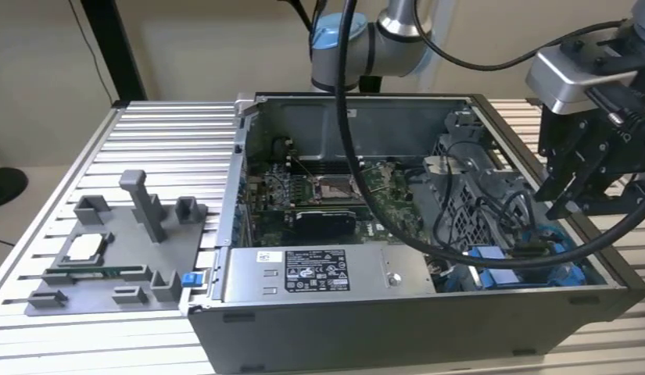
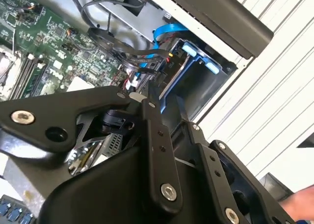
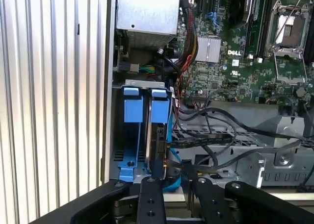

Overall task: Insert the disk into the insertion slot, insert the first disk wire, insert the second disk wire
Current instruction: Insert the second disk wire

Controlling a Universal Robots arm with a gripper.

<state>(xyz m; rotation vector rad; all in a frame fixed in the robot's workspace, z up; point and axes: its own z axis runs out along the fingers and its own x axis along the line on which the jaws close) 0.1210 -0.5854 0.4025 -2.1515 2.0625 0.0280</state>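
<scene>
1 end effector (image 1: 572,205) above insertion slot (image 3: 142,131)

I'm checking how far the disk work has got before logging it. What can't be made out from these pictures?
- Disk seating depth: in the first wrist view its lower end is hidden behind the gripper.
- Insertion slot in the exterior view: black cables cross it, hiding the wire connections.
</scene>
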